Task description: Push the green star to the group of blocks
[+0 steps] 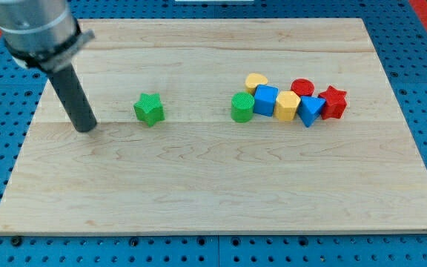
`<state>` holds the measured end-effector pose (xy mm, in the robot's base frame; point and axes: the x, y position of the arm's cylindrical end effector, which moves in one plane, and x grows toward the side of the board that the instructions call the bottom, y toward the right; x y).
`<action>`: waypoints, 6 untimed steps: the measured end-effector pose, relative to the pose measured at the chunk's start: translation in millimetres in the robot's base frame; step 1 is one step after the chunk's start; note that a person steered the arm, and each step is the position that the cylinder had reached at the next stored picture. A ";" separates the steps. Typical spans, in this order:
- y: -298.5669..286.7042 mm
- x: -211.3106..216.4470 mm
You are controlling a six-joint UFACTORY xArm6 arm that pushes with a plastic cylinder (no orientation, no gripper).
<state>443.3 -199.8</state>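
Sitting alone left of centre on the pale wooden bench [199,193], the small green star block [149,109] lies well apart from the cluster beginning with the green cylinder block [242,107]. There is no gripper; my tip [86,127] rests to the star's left, touching nothing. Approach stage, I judge: next, a straight rightward push.

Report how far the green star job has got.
Done: nothing visible yet; the green star sits apart from the group, whose nearest member is the green cylinder. In hand: my tip stands to the star's left, not touching it, on the side away from the group. Left: push the star rightward across the gap to the cylinder.
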 end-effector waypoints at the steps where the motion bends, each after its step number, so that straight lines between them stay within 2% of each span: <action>1: 117.2 0.7; 2: 232.0 -4.3; 3: 183.7 29.4; 4: 86.7 5.9; 5: 47.3 -33.1; 6: 112.6 -49.8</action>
